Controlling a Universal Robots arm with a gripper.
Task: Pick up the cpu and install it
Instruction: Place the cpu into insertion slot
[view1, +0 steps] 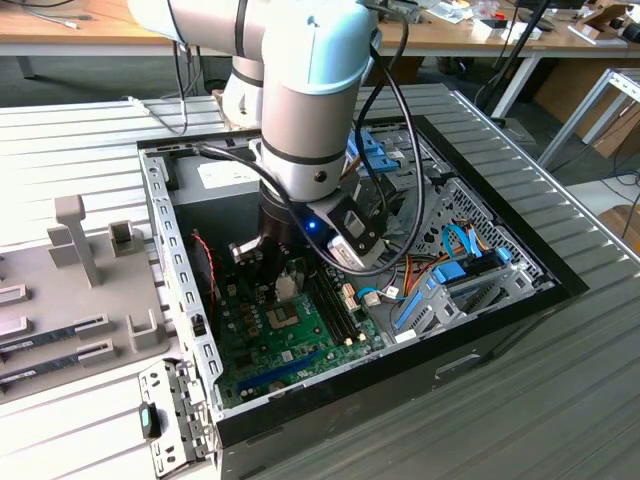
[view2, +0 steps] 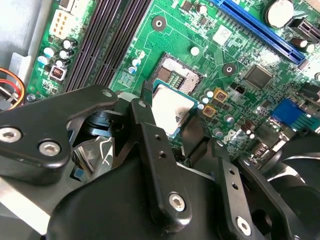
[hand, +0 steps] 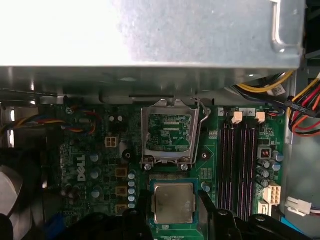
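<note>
PC case (view1: 520, 300) sits open on the tabletop (view1: 560, 400), motherboard (view1: 250, 330) flat inside. Fixture rack (view1: 80, 270) on the exterior view's left of the case. Arm reaches down into the case. Cpu (hand: 173, 202) sits between the pincer (hand: 172, 210) fingers, just over the socket (view2: 179, 74). Socket frame (hand: 169, 132) hinged up beside it. Memory slots (hand: 240, 165) alongside the socket.

A ribbed grey table (view1: 560, 400) carries the open computer case (view1: 480, 330).
</note>
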